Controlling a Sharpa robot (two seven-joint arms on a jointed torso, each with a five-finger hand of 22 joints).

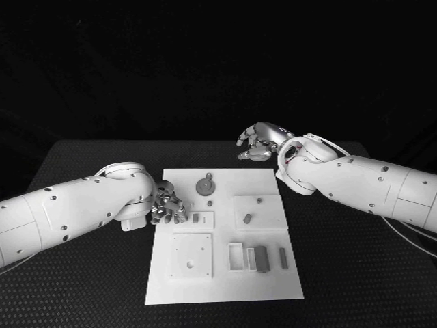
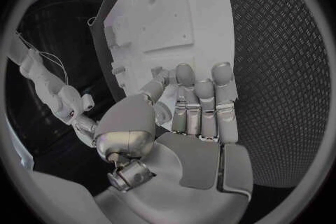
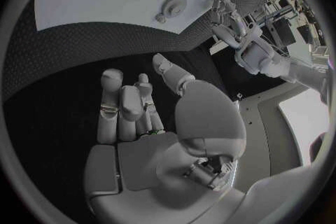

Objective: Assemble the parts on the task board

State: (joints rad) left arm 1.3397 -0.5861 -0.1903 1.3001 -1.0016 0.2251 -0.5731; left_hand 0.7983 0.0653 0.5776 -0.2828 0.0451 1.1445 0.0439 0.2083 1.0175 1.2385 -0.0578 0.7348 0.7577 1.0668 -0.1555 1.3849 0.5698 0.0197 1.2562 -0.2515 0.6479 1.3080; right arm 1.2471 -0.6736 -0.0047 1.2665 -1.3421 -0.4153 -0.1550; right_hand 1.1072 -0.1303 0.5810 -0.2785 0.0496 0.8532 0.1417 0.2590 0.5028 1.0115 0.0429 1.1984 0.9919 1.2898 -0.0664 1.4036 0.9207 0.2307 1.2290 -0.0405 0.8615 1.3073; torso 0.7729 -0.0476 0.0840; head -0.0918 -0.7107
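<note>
Parts lie scattered over the task board, the white plate in the middle of my black desk, and I read them from the near edge outward. Closest to me a grey bar sits in its slot, long axis running away from me, with a thinner pin just beside it lying the same way. Both look small, rigid and light, probably slick, so I would pinch each across its short sides near the middle. Farther on, a short peg stands on a raised square pad. My left hand hovers at the board's left edge, fingers closed and holding something. Beyond that lies the round disc piece, its tab pointing toward the far edge. Farthest out, my right hand hangs past the board's far corner, fingers curled partway, nothing in them.
</note>
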